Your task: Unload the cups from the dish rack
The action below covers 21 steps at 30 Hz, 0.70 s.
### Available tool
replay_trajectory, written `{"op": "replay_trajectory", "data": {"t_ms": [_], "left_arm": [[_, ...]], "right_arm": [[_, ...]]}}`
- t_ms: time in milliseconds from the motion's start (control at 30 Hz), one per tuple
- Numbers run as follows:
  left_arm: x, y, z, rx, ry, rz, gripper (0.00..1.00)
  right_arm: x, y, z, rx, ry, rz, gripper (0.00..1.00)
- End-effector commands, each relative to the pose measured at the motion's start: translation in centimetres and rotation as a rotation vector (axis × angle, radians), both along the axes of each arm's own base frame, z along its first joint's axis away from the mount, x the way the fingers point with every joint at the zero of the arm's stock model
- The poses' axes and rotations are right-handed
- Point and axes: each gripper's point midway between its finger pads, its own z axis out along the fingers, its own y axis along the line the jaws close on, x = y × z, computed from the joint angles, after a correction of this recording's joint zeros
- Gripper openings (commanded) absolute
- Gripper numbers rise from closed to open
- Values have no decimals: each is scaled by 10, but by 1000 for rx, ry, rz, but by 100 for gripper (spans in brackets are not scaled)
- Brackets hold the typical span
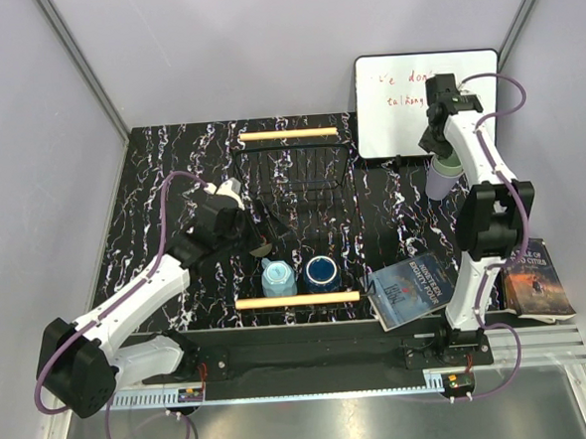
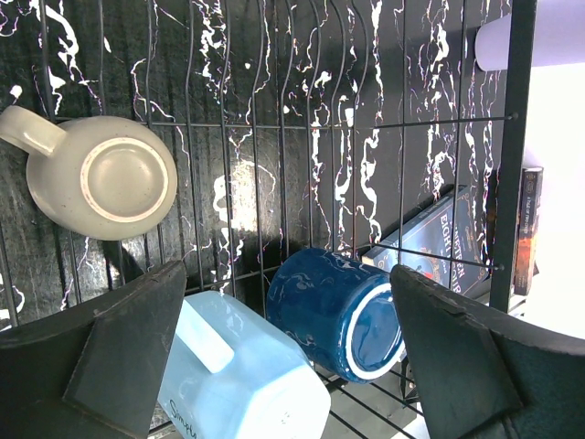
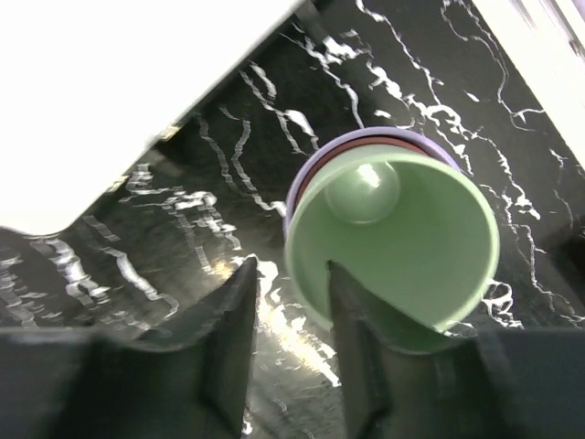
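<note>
The black wire dish rack (image 1: 300, 169) lies mid-table, a wooden bar at each end. A light blue mug (image 1: 278, 277) and a dark navy mug (image 1: 322, 270) sit base-up in its near end. My left gripper (image 1: 254, 232) hovers over the rack, open wide; in its wrist view both mugs (image 2: 238, 375) (image 2: 338, 306) lie below the fingers (image 2: 119, 357), and a beige handled mug (image 2: 101, 178) sits base-up. Right of the rack, the pale green tumbler (image 3: 402, 238) sits nested in the lavender tumbler (image 1: 440, 183). My right gripper (image 3: 291, 267) is open astride its rim, one finger inside.
A white whiteboard (image 1: 404, 83) with red writing lies at the back right, just behind the stacked tumblers. One book (image 1: 412, 290) lies at the rack's near right corner, and another book (image 1: 538, 279) lies beside the right arm's base.
</note>
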Motion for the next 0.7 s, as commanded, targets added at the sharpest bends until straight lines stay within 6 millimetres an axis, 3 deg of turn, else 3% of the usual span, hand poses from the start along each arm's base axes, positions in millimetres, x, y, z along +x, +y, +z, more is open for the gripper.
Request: {"op": "replay_trajectory", "data": {"t_ms": [0,67,100,167,200,233,333,367,400,433,567,633,667], "left_arm": [[3,0,13,-12,-50,-4,99],[4,0,17,-6,-66,-8,99],[5,1,18,-1,-73,-4,99],[7,1,25,3,-93,-7,99],[9,3,27,8,-100,-2,99],[10,3,27,21,-108,-9,99],[14,2,29,67,-122,-42,99],[18,3,34,86,-137,-39,99],[19,3,34,104,-135,-48,99],[20,9,24,165,-115,-52,99],[29,12,30,261,-129,-60,99],[27,15,29,303,-129,-64,99],[26,14,31,321,-139,-64,99]], "right_arm": [[1,7,93,47,-250,19,48],[-1,16,111,82,-298,51,54],[-5,21,131,104,-356,65,57],[-9,46,153,220,-426,157,61],[-13,60,174,276,-508,214,64],[-21,91,188,405,-543,339,67],[-50,140,213,521,-642,564,77],[-60,156,215,512,-652,615,78],[-81,180,213,511,-641,687,80],[-90,190,209,492,-634,722,80],[-130,218,202,551,-656,809,80],[-155,227,188,584,-652,841,80],[-161,230,171,591,-624,842,80]]}}
